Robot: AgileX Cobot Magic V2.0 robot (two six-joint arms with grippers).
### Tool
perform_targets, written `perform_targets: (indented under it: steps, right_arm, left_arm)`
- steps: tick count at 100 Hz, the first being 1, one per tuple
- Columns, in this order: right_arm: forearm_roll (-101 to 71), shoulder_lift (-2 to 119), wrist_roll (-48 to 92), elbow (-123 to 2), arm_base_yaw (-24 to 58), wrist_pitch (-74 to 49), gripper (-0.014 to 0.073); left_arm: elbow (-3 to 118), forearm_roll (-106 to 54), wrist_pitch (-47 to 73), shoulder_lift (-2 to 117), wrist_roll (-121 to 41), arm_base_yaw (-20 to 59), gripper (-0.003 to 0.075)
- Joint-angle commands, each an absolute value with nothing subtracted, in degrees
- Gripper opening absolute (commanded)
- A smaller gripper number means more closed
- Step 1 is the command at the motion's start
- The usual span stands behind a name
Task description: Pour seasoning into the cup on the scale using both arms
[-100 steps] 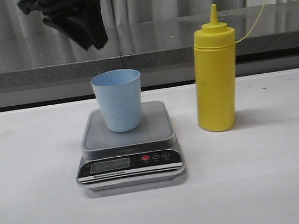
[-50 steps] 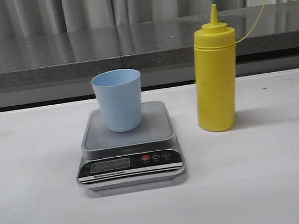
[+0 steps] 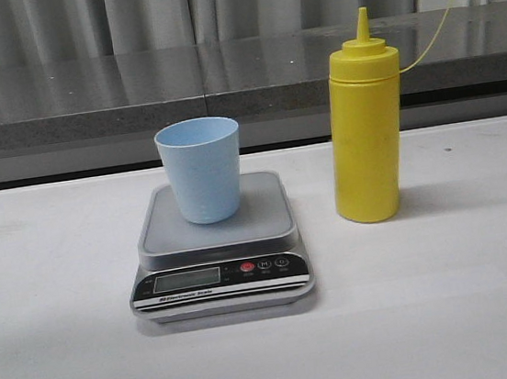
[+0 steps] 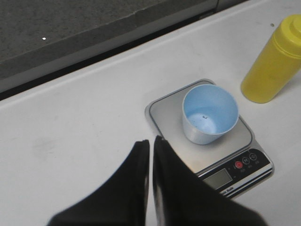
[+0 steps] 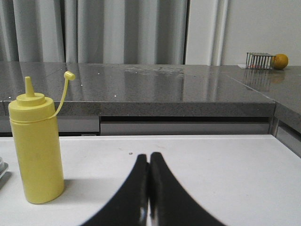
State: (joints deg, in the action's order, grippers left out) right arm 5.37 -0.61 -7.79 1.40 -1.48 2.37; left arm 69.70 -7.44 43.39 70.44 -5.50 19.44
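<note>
The pale blue cup (image 3: 201, 169) stands upright and empty on the silver platform of the scale (image 3: 219, 245) near the table's middle. The yellow seasoning bottle (image 3: 365, 124) stands upright to its right, cap hanging off its tether. Neither gripper shows in the front view. In the left wrist view my left gripper (image 4: 151, 140) hangs high above the table with its fingers pressed nearly together and nothing between them, to one side of the cup (image 4: 208, 113) and scale (image 4: 244, 141). In the right wrist view my right gripper (image 5: 149, 156) is shut and empty, high over the table, well apart from the bottle (image 5: 36, 149).
A grey stone counter (image 3: 131, 94) runs along the back of the white table (image 3: 454, 313), with curtains behind it. On the counter's far right a wire rack (image 5: 260, 60) and an orange fruit (image 5: 281, 61) are in the right wrist view.
Earlier the left gripper hung at the top left of the front view; it has since risen out of that view. Cup, scale and bottle have not moved.
</note>
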Motion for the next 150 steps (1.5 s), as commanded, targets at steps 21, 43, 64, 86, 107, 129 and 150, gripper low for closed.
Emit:
perform_targets:
  steps: [21,43,64,86,107,129,150]
  right_arm:
    - [5.97,-1.47,-7.57,1.56,-1.82,7.04,-0.0067]
    - [5.97,-1.47,-7.57,1.56,-1.82,7.33,-0.0067]
    - [5.79,-1.47,-7.57,1.51,-1.82,7.53,-0.0067]
    - [4.78,-1.47,-7.57,1.45,-1.82,8.16,-0.0067]
    - [4.78,-1.47,-7.57,-2.13,-1.82,4.95,-0.0067]
    - [4.78,0.86,-7.57,-7.74,-1.52,-3.10,-0.0067]
    - [4.78,10.18,-7.57,-14.62,-1.47,-12.07,-0.0067]
  left_arm:
    - [56.95,-6.83,34.27,53.99,-4.89,15.54,0.0011]
    - [47.01,-6.28,30.41,41.20,-4.89,15.43,0.0011]
    - [39.41,-5.98,30.20,30.17,-4.09,15.43,0.0011]
    - [34.02,-4.62,30.31,20.33,-4.09,15.43,0.0011]
    - [33.13,-2.34,31.23,14.09,-4.09,15.43,0.0011]
    - [33.13,-2.34,31.23,12.86,-4.09,15.43,0.0011]
    - [33.13,-2.34,31.23,12.86,-4.09,15.43,0.0011]
